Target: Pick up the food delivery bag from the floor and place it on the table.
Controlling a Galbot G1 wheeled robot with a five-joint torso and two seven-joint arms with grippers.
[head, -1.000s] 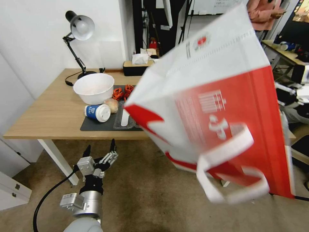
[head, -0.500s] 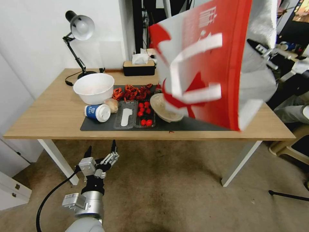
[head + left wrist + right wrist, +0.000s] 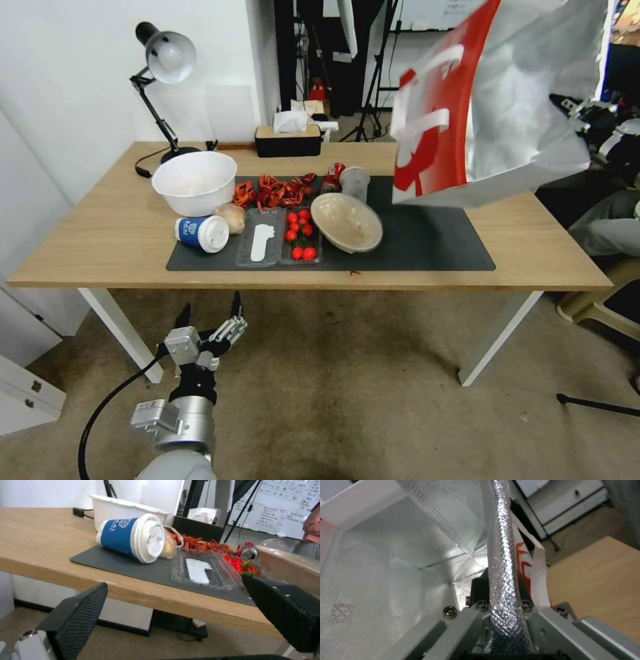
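The left gripper (image 3: 208,311) hangs low over the floor (image 3: 347,400), just short of the desk's near edge, its two black fingers (image 3: 81,610) spread wide with nothing between them. Past those fingertips, in the left wrist view, comes the light-wood desk (image 3: 40,555) and on it the dark grey mat (image 3: 133,568). Just beyond the fingers on the mat lies a blue paper cup (image 3: 131,540) on its side, white lid toward the camera, and beside it a clear plastic tray (image 3: 203,572) with a white piece inside. Next to the tray sit red cherry tomatoes (image 3: 299,233), and behind them a heap of red crayfish (image 3: 270,190). A tan lidded bowl (image 3: 347,222) rests on the mat to the right of the tomatoes. Farther back stand a large white bowl (image 3: 194,181), a black tissue box (image 3: 288,141) and a black desk lamp (image 3: 163,67).

The right gripper (image 3: 501,597) is up high at the far right of the desk. Its fingers are clamped on the rim of the food delivery bag (image 3: 507,107), one inside against the foil lining and one outside by a white handle. The bag is held in the air above the desk's right end, tilted, its silver interior open toward the head camera and its red side facing the left.
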